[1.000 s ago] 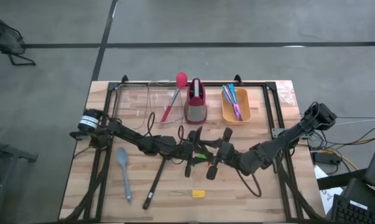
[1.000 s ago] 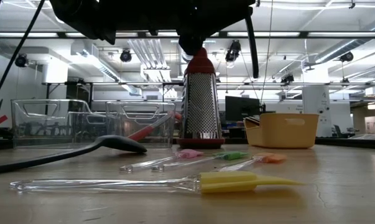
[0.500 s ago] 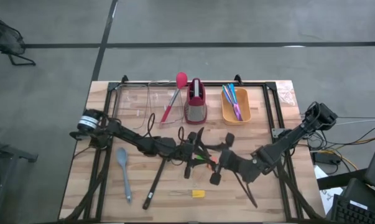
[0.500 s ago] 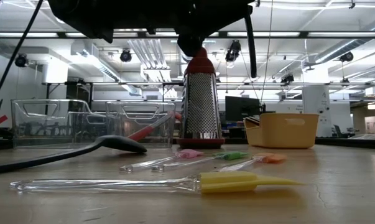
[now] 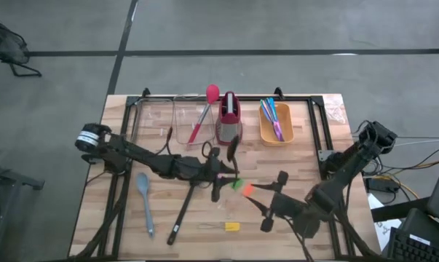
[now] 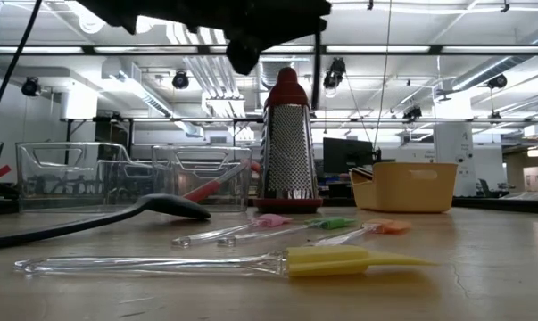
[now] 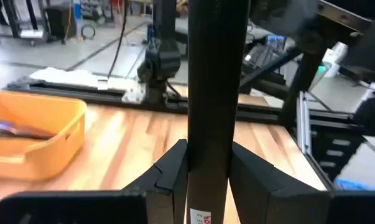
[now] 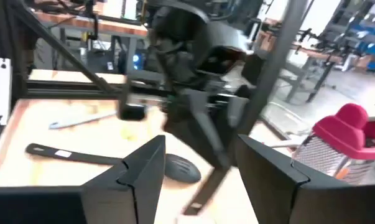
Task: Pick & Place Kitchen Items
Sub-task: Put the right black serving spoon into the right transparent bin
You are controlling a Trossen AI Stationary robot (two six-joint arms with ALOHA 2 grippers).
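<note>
Left gripper (image 5: 223,166): tabletop centre, fingers (image 7: 175,168) clamped on a black spoon (image 7: 213,93) handle.
Right gripper (image 5: 271,202): five o'clock of centre, fingers (image 8: 143,165) wide apart, nothing held.
Green brush (image 5: 237,185): just beside orange brush (image 5: 247,190), centre.
Yellow brush (image 5: 232,226): six o'clock edge.
Grey-blue spoon (image 5: 145,204): eight o'clock.

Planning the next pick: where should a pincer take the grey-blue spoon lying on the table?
Grip the grey-blue spoon mid-handle, coming straight down from above. It lies flat on the table, bowl toward the far side, thin handle running toward the near edge, clear of the black spoon beside it.
</note>
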